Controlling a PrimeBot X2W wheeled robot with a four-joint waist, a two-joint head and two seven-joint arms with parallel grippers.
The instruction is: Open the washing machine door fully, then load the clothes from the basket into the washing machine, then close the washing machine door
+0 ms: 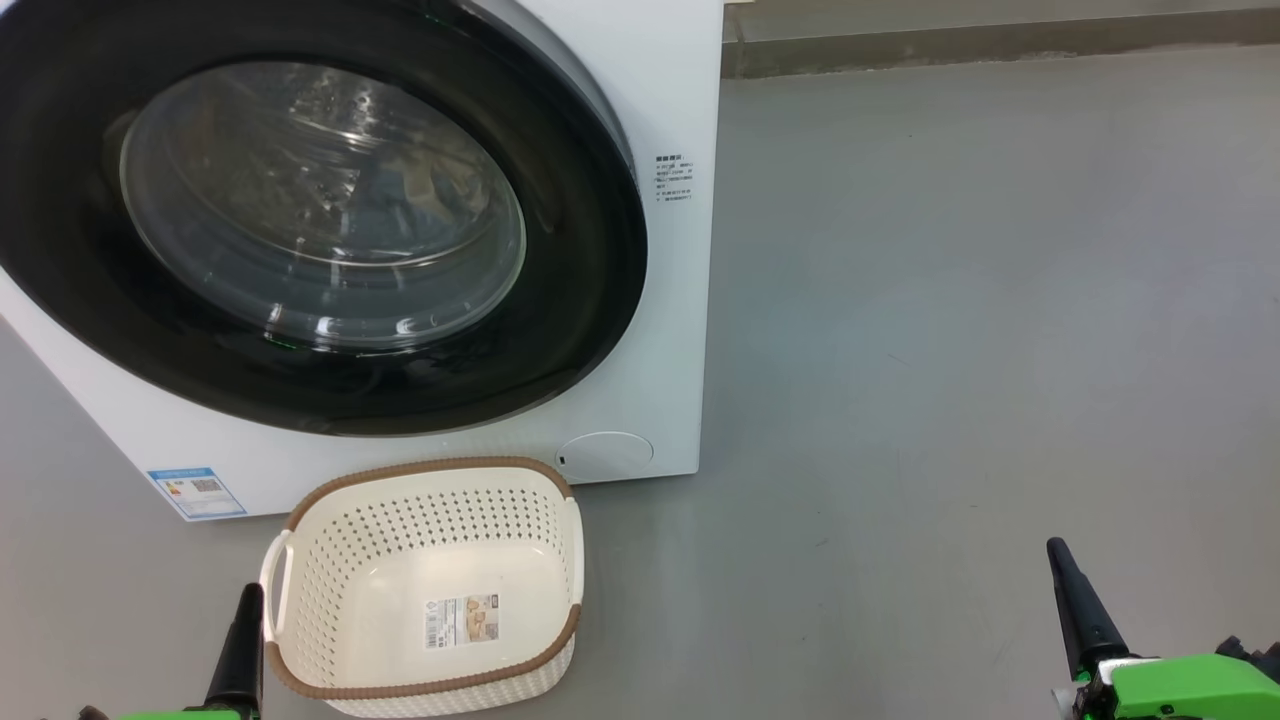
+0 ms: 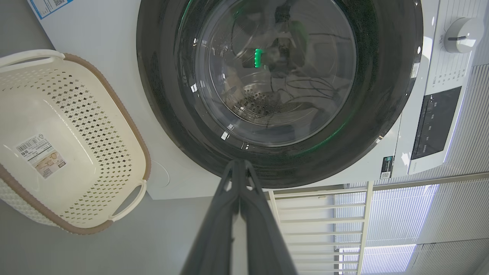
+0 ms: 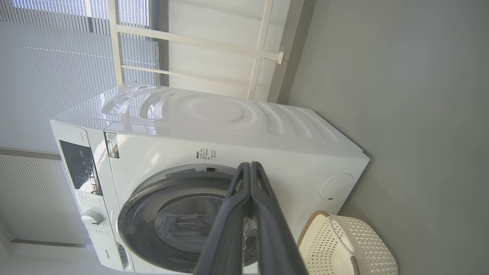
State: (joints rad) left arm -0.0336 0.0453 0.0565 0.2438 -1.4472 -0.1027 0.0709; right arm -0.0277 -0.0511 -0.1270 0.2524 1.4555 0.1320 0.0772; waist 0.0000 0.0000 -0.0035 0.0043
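The washing machine is a white box, and its door, with a black rim and bulging glass, lies flat against the front. The cream basket stands on the floor right before it, showing only its bare labelled bottom. The clothes are out of view. My left gripper is shut, low beside the basket's left handle. Off at the lower right, over bare floor, my right gripper is shut too. In the left wrist view the left gripper points at the door, with the basket alongside. The right gripper faces the machine from a distance.
Grey floor stretches wide to the machine's right, up to a wall base. A control panel and a round knob sit on the machine's top front. White window blinds stand behind it.
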